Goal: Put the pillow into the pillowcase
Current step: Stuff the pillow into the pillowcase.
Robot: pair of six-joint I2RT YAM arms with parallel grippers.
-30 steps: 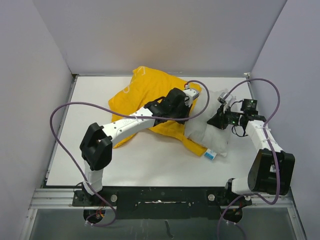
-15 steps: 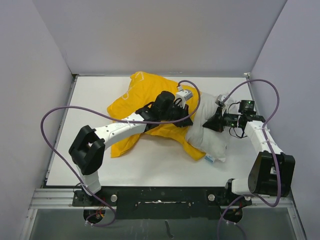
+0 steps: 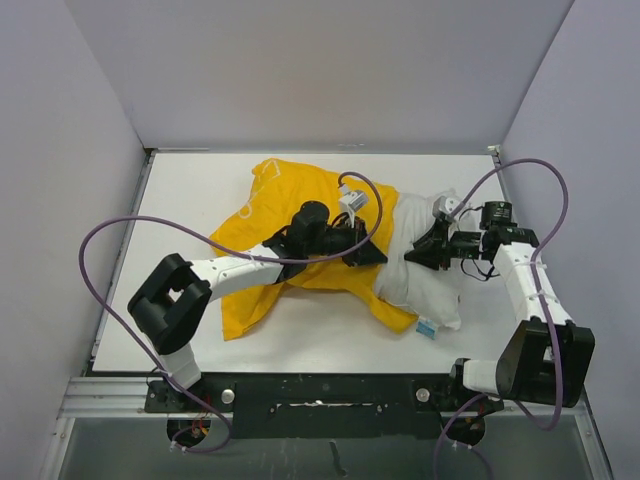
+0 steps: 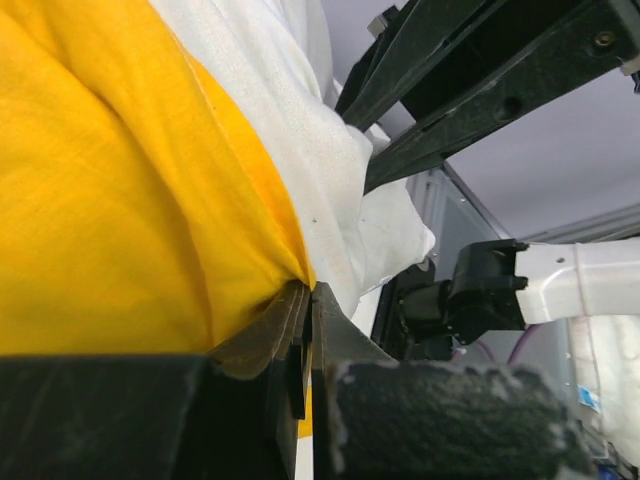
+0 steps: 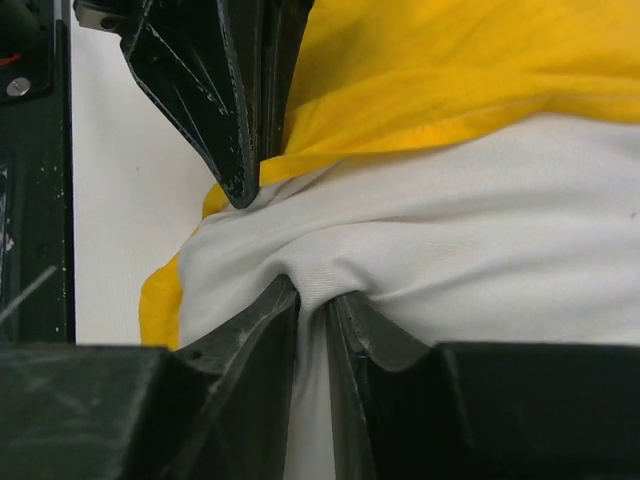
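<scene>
The white counter (image 3: 170, 200) carries everything. The yellow pillowcase (image 3: 300, 195) lies crumpled across its middle, stretching from the centre toward 9 o'clock in the top view. The white pillow (image 3: 425, 290) lies against the pillowcase's 3 o'clock end. Most of it shows outside the pillowcase, and the yellow hem laps over its near edge. The left end effector (image 3: 365, 252) sits at the pillowcase's mouth, its jaws pressed together on a fold of the yellow hem (image 4: 303, 300). The right end effector (image 3: 415, 255), just to the 3 o'clock side of it, is clamped on a pinch of the pillow's white fabric (image 5: 313, 290). A small blue-and-white label (image 3: 425, 327) sticks out at the pillow's 5 o'clock corner.
</scene>
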